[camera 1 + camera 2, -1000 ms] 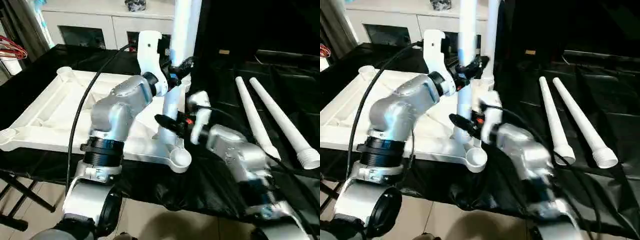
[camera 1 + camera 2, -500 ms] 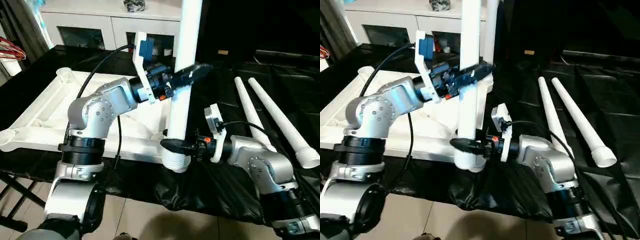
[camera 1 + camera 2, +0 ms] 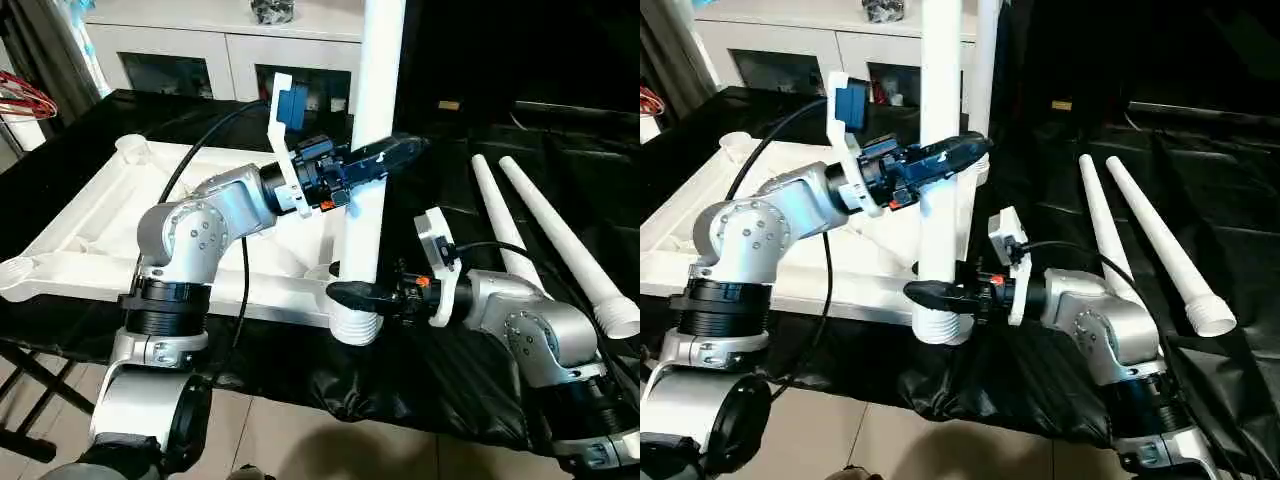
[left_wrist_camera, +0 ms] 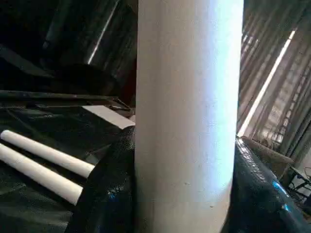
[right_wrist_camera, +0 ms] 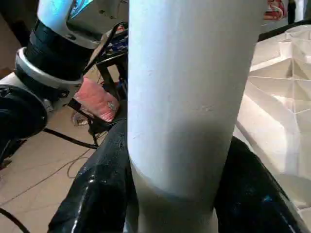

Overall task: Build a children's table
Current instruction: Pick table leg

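Black-draped bench (image 3: 450, 380) up front, white cabinet (image 3: 220, 50) along the back wall. Lying upside down on the cloth: white tabletop (image 3: 90, 235), ribbed underside facing up, round sockets at the corners. Standing upright at the near right corner socket: one white leg (image 3: 368, 170), ribbed foot end sitting right at the socket, top running out of the head views. Gripped in two places. Left gripper (image 3: 385, 152) reaching across from the left, jaws clamped around the leg about halfway up what's visible; from the left wrist camera, black fingers (image 4: 104, 194) hugging both sides of the tube, touching it. Right gripper (image 3: 352, 293) coming in from the right and low, jaws clenched on the same leg just above the ribbed collar; black fingers (image 5: 97, 189) pressed against both sides in the right wrist view too. Behind the held one, a second leg (image 3: 985, 70) already upright at the far right corner. Off to the right on the black cloth, two spare legs (image 3: 545, 240) lying side by side, nearly touching, flared ends toward the robot, well apart from the tabletop. Red wire hanger-looking thing (image 3: 25, 100) at the left edge, hard to make out properly.
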